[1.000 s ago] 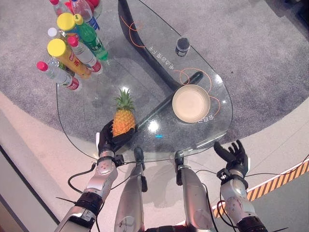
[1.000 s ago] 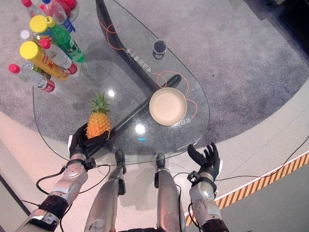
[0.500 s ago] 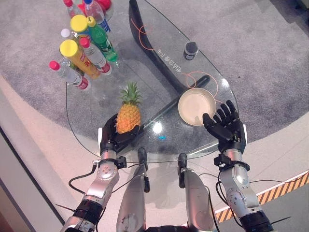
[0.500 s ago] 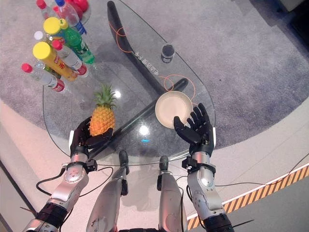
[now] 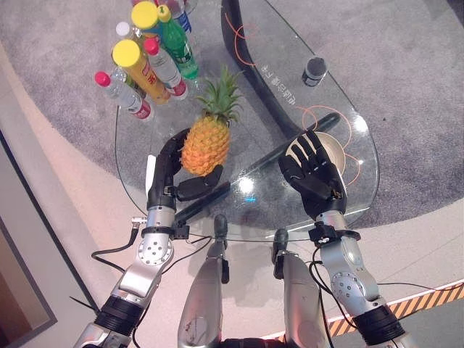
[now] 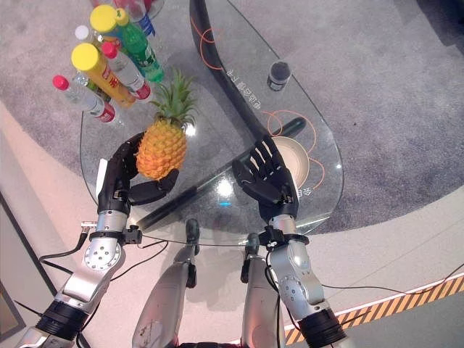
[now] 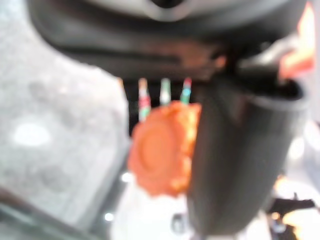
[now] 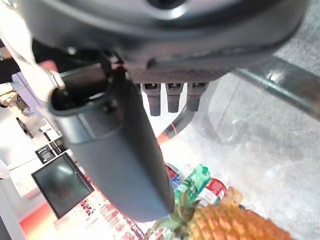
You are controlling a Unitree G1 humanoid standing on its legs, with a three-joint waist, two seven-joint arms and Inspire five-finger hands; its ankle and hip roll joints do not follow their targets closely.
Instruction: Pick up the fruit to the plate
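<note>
Orange pineapple (image 5: 206, 145) sits left of the middle, held up off the glass table (image 5: 145, 156) by the left hand (image 5: 176, 174), which should keep it upright and carry it slowly right to the plate (image 5: 335, 148) under the flat, spread right hand (image 5: 313, 174).

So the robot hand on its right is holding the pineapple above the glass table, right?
Not quite: the left robot hand holds the pineapple above the glass table, as the left eye view shows. The right robot hand is open, by the plate.
</note>
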